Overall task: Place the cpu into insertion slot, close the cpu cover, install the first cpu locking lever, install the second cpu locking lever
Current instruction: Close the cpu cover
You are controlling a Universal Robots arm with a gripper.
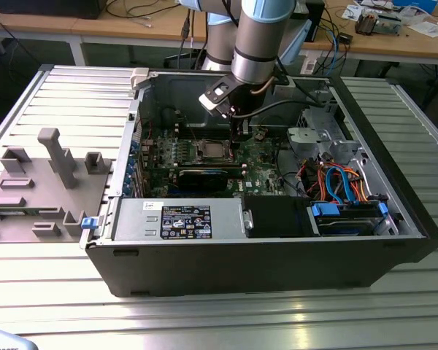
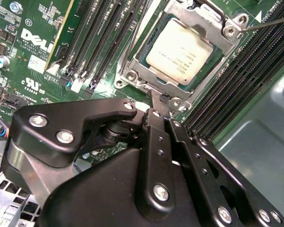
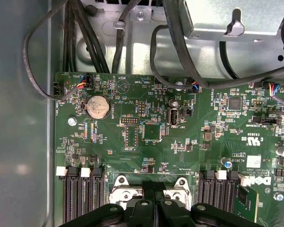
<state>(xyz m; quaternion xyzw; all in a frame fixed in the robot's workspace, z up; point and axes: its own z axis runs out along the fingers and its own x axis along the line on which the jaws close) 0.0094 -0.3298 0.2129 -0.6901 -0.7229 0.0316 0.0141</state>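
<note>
Inside open computer case (image 1: 277,251): green motherboard (image 3: 146,137), with cpu (image 2: 182,52) seated in insertion slot (image 2: 130,74). Shows flat silver-grey top through window of cpu cover (image 2: 213,26), lowered flat over it. At slot's edge, gripper (image 2: 157,100) with fingers closed together, apparently on nothing.

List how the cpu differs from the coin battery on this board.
Shape: the cpu is square with straight edges, while the coin battery is round.
Seat: the cpu lies in its socket with the silver cpu cover framing it, while the coin battery sits in a round holder on the open board, with no frame over it.
Shared: both have pale metal tops and lie flat on the green motherboard.
</note>
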